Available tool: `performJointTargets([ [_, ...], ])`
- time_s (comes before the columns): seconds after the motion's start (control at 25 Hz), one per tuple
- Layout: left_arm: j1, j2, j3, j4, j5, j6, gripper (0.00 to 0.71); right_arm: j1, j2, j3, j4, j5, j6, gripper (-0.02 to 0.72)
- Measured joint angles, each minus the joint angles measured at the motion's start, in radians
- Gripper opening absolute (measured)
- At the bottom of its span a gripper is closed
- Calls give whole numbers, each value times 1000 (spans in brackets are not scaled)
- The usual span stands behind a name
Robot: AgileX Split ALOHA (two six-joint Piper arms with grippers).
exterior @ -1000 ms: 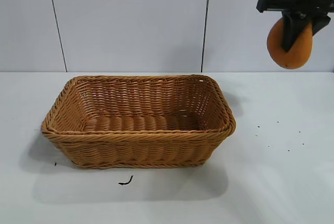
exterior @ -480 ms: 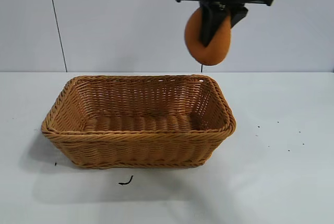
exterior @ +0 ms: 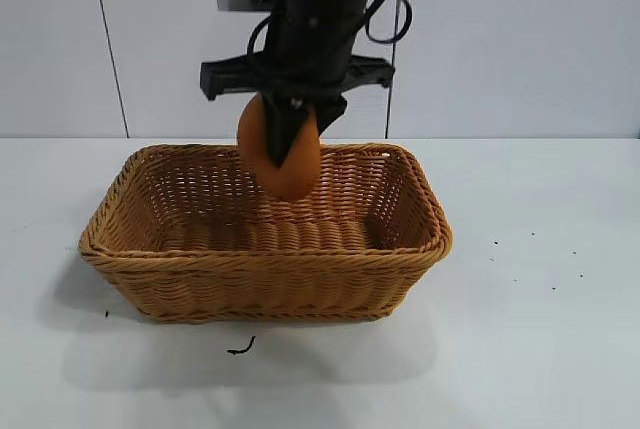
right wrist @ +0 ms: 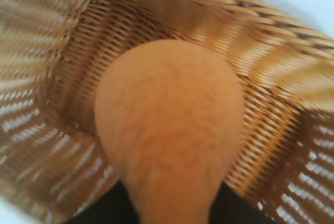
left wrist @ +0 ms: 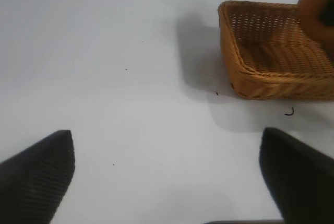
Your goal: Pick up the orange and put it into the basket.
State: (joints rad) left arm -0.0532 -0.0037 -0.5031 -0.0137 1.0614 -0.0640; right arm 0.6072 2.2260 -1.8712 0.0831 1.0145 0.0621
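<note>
Orange point(exterior: 290, 164): hanging in the air over the basket point(exterior: 265, 259), roughly above the middle of it toward the back wall, bottom end dipping just below rim level. Not touching the weave as far as I can tell.

Right gripper point(exterior: 288, 144): pointing steeply down, fingers closed on the orange, pinching it front and back (the right wrist view is basically all orange with wicker around it).

Left gripper point(left wrist: 167, 182): parked off to the side of the basket, fingers wide open, holding nothing.

Step in hand: I'd call this the lower-and-drop part. Pickup's done, carry's done, release isn't.

How to do it well: go a bit lower first so the fruit doesn't bounce, keep it centred over the floor of the basket, then open the fingers fully and lift straight up. It's lumpy and pear-ish, so I'd guess it rolls once let go; sloped sides should catch it.

Other stuff around: white surface point(exterior: 540, 349), a little dark curly scrap point(exterior: 241, 347) just in front of the basket, some dark specks to the right.

In the way: nothing really. Only the back rim, which sits near the fingers, so don't drift toward it.
</note>
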Motion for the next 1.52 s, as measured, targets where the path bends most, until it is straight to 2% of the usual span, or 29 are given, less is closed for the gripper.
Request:
performJointTargets([
  [0.32,0,0,0,0,0,0,692,0,81,0,2,-5,11,118],
  [0.4,0,0,0,0,0,0,692,0,81,0,10,-5,11,200],
  [0.56,0,0,0,0,0,0,692,0,78,0,20,0,9,561],
  [0.6,0,0,0,0,0,0,692,0,73,0,20,2,8,615],
  [0.68,0,0,0,0,0,0,692,0,57,-2,14,11,5,664],
  [0.76,0,0,0,0,0,0,692,0,40,-30,-5,41,4,682],
  [0.96,0,0,0,0,0,0,692,0,12,-199,-83,183,3,690],
  [1.2,0,0,0,1,0,0,692,-5,-14,-317,-144,193,3,690],
  [1.36,0,0,0,1,0,0,692,-36,-14,-319,-151,202,3,690],
  [1.52,0,0,0,1,0,0,692,-154,-13,-319,-152,203,3,690],
])
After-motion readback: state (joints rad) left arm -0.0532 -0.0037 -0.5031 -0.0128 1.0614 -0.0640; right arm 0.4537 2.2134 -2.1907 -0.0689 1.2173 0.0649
